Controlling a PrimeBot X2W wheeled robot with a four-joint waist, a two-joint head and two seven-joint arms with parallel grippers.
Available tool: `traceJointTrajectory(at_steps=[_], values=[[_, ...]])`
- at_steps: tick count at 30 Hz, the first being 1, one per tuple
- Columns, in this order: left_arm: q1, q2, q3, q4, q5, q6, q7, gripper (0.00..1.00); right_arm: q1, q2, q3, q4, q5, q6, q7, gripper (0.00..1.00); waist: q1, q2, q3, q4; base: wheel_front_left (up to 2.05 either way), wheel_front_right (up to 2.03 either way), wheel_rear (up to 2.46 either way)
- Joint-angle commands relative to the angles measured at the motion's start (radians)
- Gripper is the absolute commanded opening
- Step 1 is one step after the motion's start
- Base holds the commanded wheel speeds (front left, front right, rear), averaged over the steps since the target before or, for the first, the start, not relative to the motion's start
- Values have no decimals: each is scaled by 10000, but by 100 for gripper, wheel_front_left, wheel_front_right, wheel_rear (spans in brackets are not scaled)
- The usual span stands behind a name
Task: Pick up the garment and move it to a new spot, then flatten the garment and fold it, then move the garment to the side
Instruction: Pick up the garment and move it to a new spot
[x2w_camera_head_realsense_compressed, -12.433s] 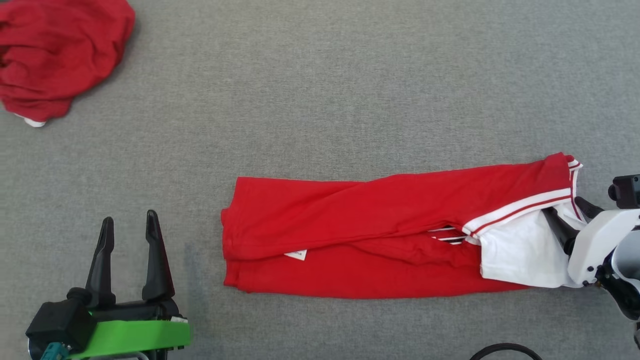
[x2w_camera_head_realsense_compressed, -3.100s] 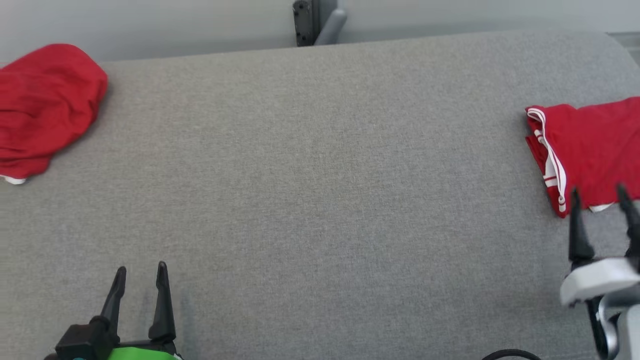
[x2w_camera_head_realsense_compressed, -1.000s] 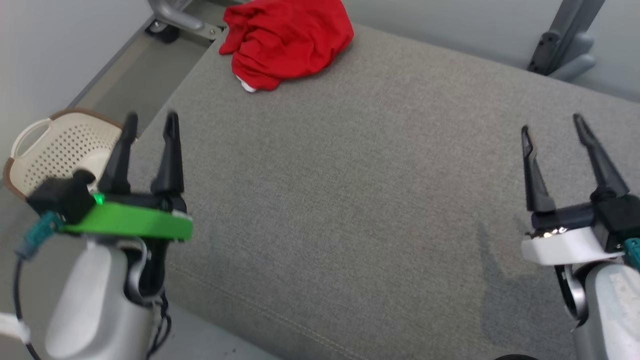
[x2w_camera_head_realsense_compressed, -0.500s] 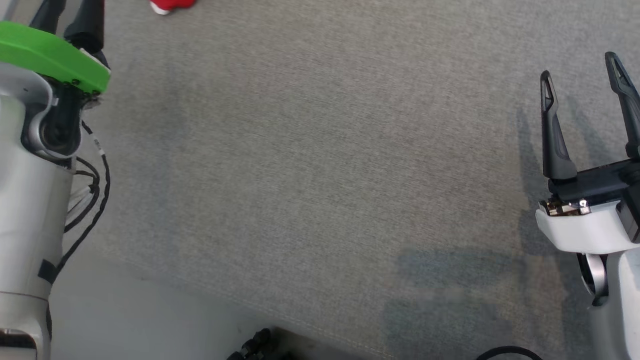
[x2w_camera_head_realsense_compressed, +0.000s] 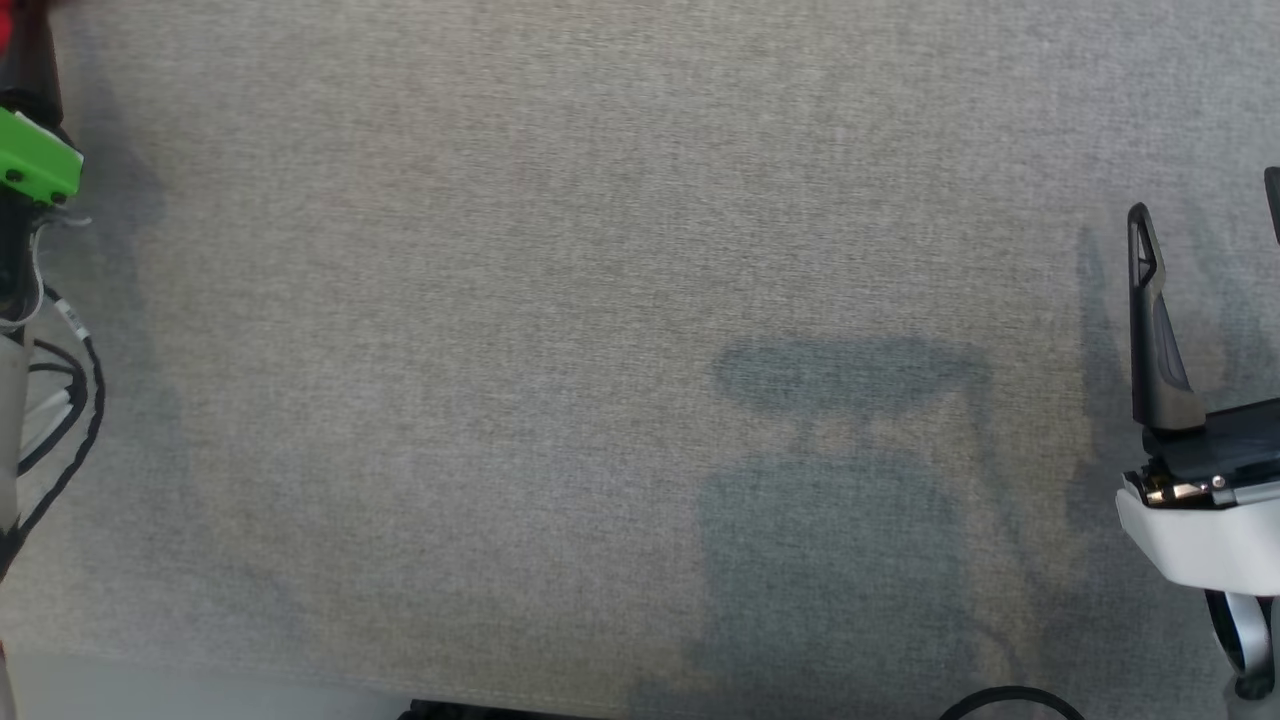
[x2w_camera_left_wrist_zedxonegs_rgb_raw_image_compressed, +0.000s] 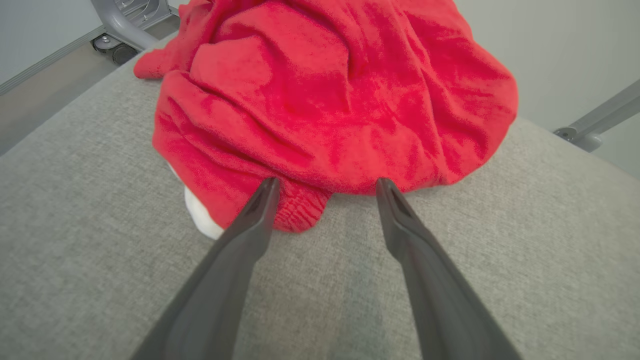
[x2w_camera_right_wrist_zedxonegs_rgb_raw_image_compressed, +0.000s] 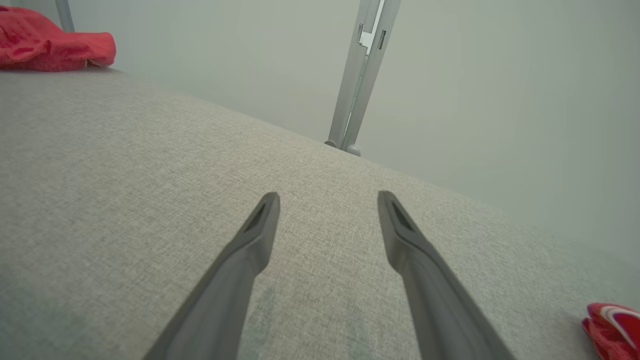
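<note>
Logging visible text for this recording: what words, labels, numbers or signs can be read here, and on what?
None can be read.
Small white tag on the black cable: too small to read.
Crumpled red fabric garment: no print or label showing.

Left fingers (x2w_camera_left_wrist_zedxonegs_rgb_raw_image_compressed: 240, 250) nearer red garment (x2w_camera_left_wrist_zedxonegs_rgb_raw_image_compressed: 325, 90)

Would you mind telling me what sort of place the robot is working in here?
Probably an indoor test room for cloth folding: a wide grey fabric-covered table, a crumpled red garment on it, a bare pale wall and a metal stand behind.
</note>
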Motion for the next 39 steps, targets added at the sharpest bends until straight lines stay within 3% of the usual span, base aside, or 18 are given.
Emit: traceJointTrajectory(at_steps=[1, 10, 11, 13, 17, 24, 33, 39], values=[[-144, 189, -101, 229, 79, 2, -69, 100, 122, 15, 7, -125, 21, -19, 37, 100, -2, 0, 307, -396, 0, 0, 0], [-584, -105, -545, 1522, 20, 2, -219, 100, 489, 11, -170, -659, 121, -19, 332, 100, -2, 0, 576, -327, 0, 0, 0], [-573, -140, -582, 1575, -19, 2, -233, 74, 513, 11, -182, -677, 121, -19, 354, 100, -2, 0, 573, -320, 0, 0, 0], [-541, -210, -699, 1660, -33, 2, -202, 0, 524, 28, -204, -697, 123, -19, 373, 100, -2, 0, 556, -298, 0, 0, 0], [-344, -361, -953, 1592, -153, -2, -75, 0, 548, 118, -260, -567, 117, -19, 316, 100, -2, 0, 348, -193, 0, 0, 0], [-15, -152, -1223, 286, -412, 1, -1109, 0, 529, 668, -95, 311, 237, -19, -186, 100, -2, 0, -614, 13, 0, 0, 0], [1396, 60, -3256, -3731, 151, 1, -1166, 0, 676, 1458, 397, 2746, 873, -19, -837, 100, -2, 0, -3115, -506, 0, 0, 0], [1926, -302, -4020, -6471, 355, 322, -513, 0, 491, 1505, 367, 3166, 1692, -19, -844, 100, -2, 0, -3775, -1024, 0, 0, 0]])
